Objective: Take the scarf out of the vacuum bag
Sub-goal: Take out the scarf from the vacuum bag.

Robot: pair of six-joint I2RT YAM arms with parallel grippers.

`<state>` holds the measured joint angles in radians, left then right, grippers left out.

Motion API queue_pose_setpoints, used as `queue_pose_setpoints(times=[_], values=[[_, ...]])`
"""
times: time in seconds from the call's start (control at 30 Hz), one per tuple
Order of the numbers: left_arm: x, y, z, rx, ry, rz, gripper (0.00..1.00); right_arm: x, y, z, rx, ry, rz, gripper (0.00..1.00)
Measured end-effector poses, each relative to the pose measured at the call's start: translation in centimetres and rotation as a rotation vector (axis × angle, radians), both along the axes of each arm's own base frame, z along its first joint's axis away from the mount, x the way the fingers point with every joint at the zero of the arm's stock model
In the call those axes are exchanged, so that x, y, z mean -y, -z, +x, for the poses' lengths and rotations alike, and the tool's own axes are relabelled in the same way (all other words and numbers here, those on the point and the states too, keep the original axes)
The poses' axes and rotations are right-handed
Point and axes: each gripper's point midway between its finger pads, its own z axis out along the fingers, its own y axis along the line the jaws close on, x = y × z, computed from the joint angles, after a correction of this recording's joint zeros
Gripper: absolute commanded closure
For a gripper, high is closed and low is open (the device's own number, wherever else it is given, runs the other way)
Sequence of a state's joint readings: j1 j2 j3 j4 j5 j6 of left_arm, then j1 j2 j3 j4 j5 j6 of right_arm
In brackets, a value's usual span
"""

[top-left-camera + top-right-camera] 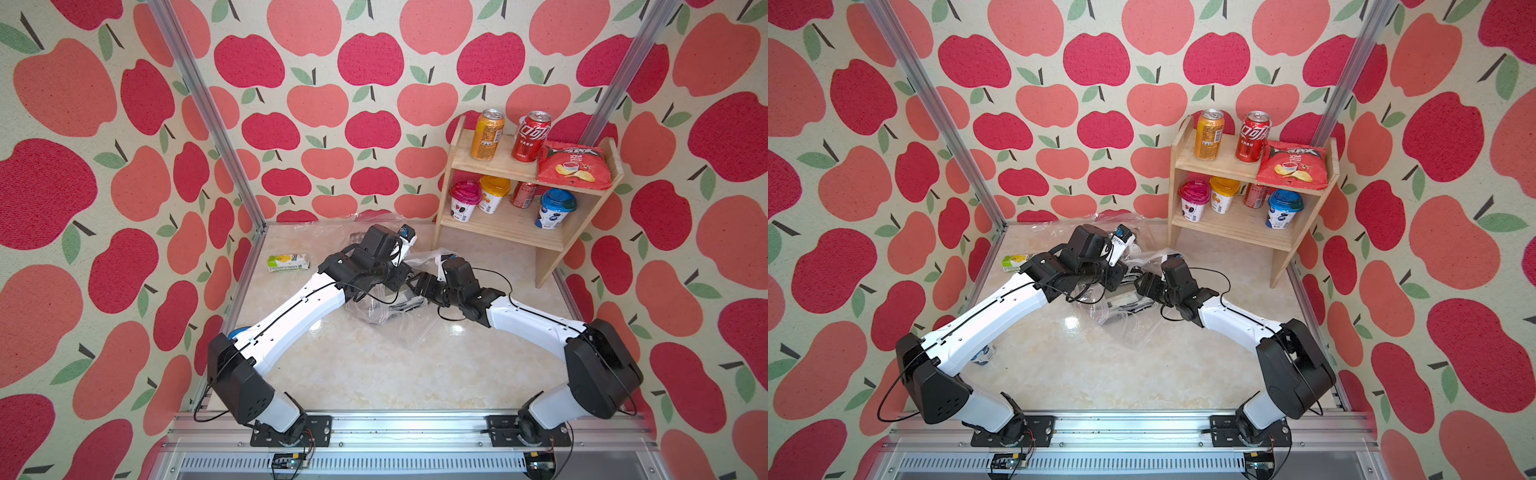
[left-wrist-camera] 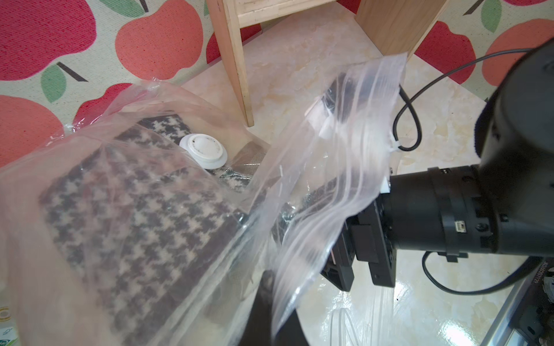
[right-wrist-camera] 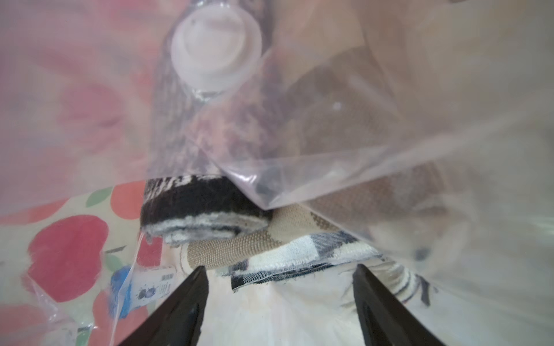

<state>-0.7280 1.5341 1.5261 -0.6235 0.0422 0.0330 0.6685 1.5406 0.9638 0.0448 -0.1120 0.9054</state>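
Mid-bench, between my two arms, sits the vacuum bag point(image 1: 374, 318) with the scarf point(image 2: 135, 215) inside it. Left gripper point(image 2: 266, 290) is clamped tight on the bag's film and holds it up, though the plastic pretty much hides the tips. Right gripper point(image 3: 280, 267) is spread wide in the bag's mouth, just short of the scarf's folded edge, touching nothing I can see. Count: one bag, one scarf, one white valve cap point(image 2: 205, 149).

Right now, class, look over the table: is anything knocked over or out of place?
A green and yellow drink carton lies flat on the table near the left wall, away from the wooden shelf where the cans and cups stand upright.
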Motion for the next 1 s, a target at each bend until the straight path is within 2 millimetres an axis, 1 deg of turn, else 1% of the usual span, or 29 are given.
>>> queue_pose_setpoints(times=[0.07,0.2,0.43,0.53,0.7,1.0], values=[[0.4,0.0,0.4,0.000,0.002,-0.006,1.00,0.4,-0.2,0.6,-0.004,-0.006,0.000,0.21],[1.0,0.2,0.8,-0.006,0.007,-0.008,1.00,0.4,-0.3,0.9,-0.020,-0.024,0.015,0.22],[1.0,0.4,0.9,-0.009,0.005,-0.005,1.00,-0.7,-0.7,0.4,-0.040,-0.053,0.071,0.25],[0.9,0.4,0.9,-0.011,0.003,-0.003,1.00,-1.5,-1.2,0.3,-0.036,-0.065,0.099,0.27],[0.8,0.4,1.0,-0.011,0.001,-0.003,1.00,-2.9,-1.9,0.5,-0.026,-0.085,0.133,0.27],[0.6,0.4,1.2,-0.011,-0.004,-0.003,1.00,-3.4,-1.8,1.1,-0.017,-0.082,0.142,0.27]])
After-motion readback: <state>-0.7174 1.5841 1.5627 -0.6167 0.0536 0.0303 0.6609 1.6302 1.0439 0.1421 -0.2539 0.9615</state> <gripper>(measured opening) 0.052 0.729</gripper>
